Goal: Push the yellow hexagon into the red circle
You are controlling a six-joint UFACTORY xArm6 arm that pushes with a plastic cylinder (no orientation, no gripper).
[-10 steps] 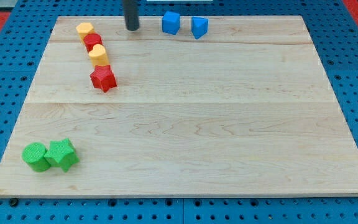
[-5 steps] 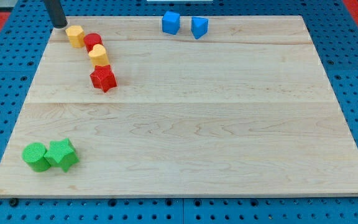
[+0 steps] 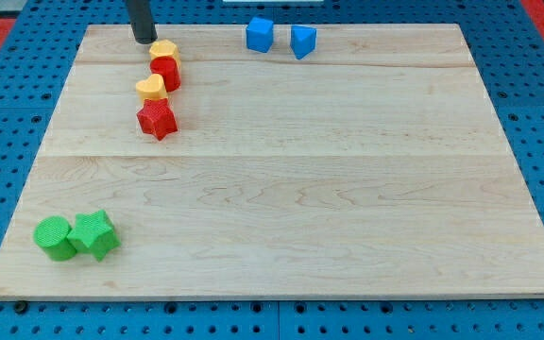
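Observation:
The yellow hexagon [image 3: 163, 48] sits near the board's top left and touches the top of the red circle [image 3: 166, 72] just below it. My tip [image 3: 144, 40] stands right at the hexagon's upper left edge. A second yellow block [image 3: 151, 89] lies just below and left of the red circle, against it. A red star [image 3: 157, 119] sits below that yellow block.
Two blue blocks [image 3: 260, 34] [image 3: 302, 41] sit side by side at the board's top middle. A green cylinder [image 3: 53, 236] and a green block [image 3: 94, 234] sit together at the bottom left. The wooden board [image 3: 348, 189] rests on a blue pegboard.
My tip swung from the top middle out to the far left, then came back right. The yellow hexagon and the red circle have shifted right with it.

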